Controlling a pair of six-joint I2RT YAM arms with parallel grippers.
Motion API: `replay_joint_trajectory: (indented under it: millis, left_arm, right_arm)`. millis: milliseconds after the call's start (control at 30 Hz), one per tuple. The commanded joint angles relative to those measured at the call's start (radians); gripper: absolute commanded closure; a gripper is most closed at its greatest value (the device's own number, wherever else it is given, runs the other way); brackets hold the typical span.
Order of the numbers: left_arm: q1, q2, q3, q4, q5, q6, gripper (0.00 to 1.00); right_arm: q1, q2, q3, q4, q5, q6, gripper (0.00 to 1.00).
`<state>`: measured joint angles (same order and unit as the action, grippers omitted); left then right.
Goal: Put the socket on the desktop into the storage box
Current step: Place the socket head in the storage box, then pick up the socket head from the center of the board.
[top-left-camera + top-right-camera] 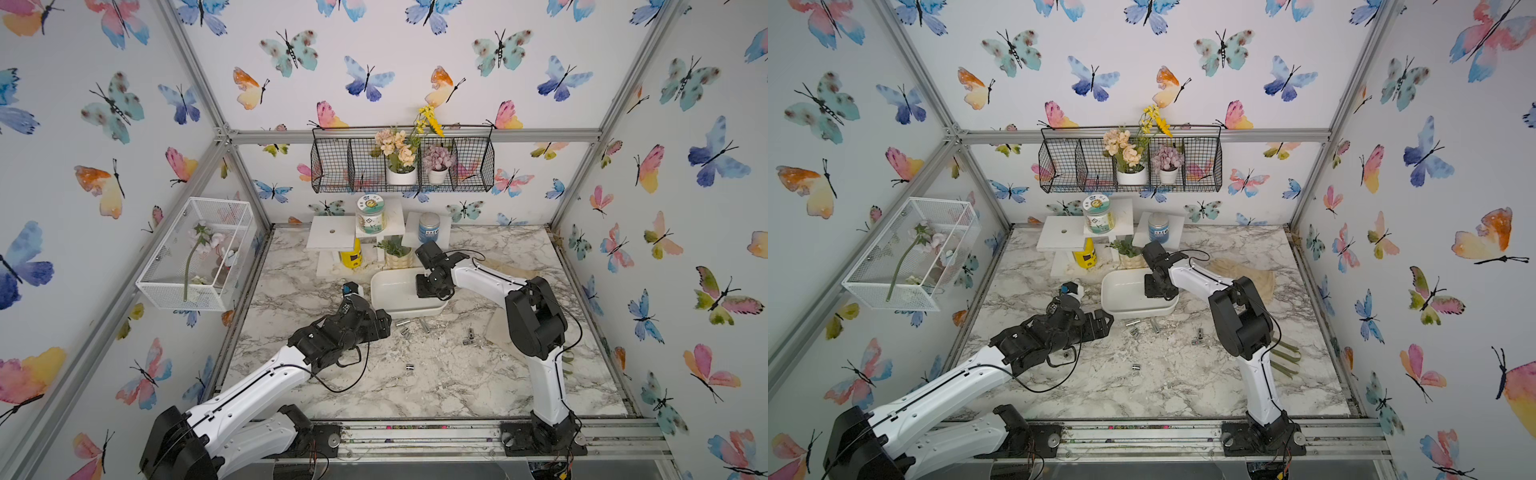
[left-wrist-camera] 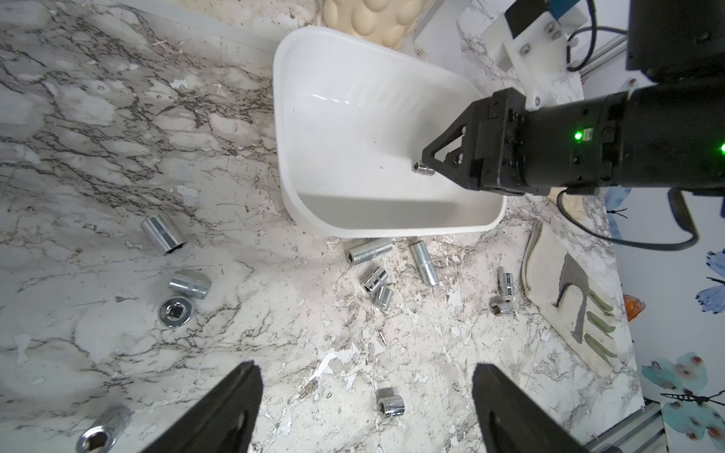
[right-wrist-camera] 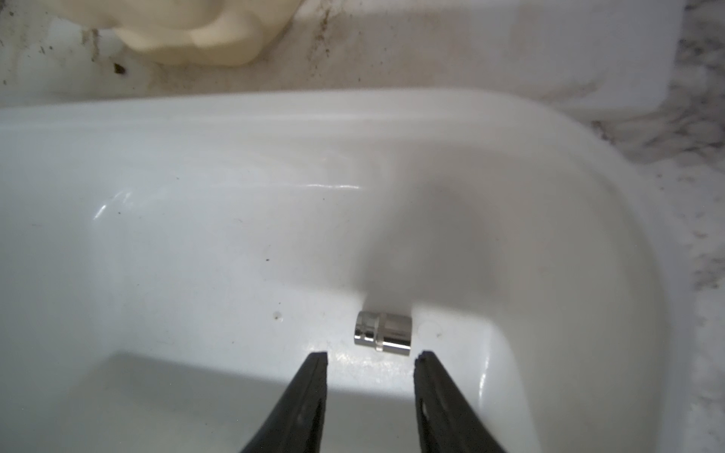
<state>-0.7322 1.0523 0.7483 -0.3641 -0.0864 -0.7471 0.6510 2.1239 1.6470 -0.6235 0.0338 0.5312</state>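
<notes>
The little socket (image 3: 383, 332) is hard, shiny and slippery; pinch it across its round sides. It lies loose in the storage box (image 3: 196, 157), far middle of the desktop (image 2: 117, 157). The right gripper (image 3: 370, 359) beside it is open, holding nothing. The left gripper (image 2: 367, 366) is wide open and empty.

The white box (image 2: 298, 129) sits on the marble table (image 2: 98, 137). The right gripper (image 2: 425, 161) reaches down into it. A small shiny socket (image 2: 423, 169) lies at its tip, maybe touching it; that is hard to see. More sockets (image 2: 368, 251) lie outside the box. The left gripper (image 2: 367, 366) is spread wide.
</notes>
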Motion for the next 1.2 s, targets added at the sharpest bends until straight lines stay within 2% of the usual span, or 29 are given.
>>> replay_joint_trajectory:
  millis: [0, 200, 633, 933, 1167]
  left_arm:
    - [0.007, 0.041, 0.052, -0.010, 0.008, 0.035, 0.11]
    - [0.007, 0.082, 0.077, 0.005, 0.042, 0.054, 0.11]
    - [-0.002, 0.180, 0.106, 0.048, 0.210, 0.102, 0.11]
    - [-0.103, 0.233, 0.104, 0.107, 0.211, 0.090, 0.11]
    - [-0.171, 0.291, 0.119, 0.143, 0.211, 0.086, 0.11]
  right_arm:
    - [0.010, -0.078, -0.029, -0.016, 0.022, 0.010, 0.56]
    - [0.010, -0.217, -0.124, 0.016, 0.006, 0.006, 0.55]
    - [0.010, -0.495, -0.388, 0.062, -0.007, -0.002, 0.50]
    - [0.010, -0.629, -0.518, 0.014, 0.060, 0.010, 0.48]
    - [0.010, -0.676, -0.611, -0.001, 0.079, 0.038, 0.47]
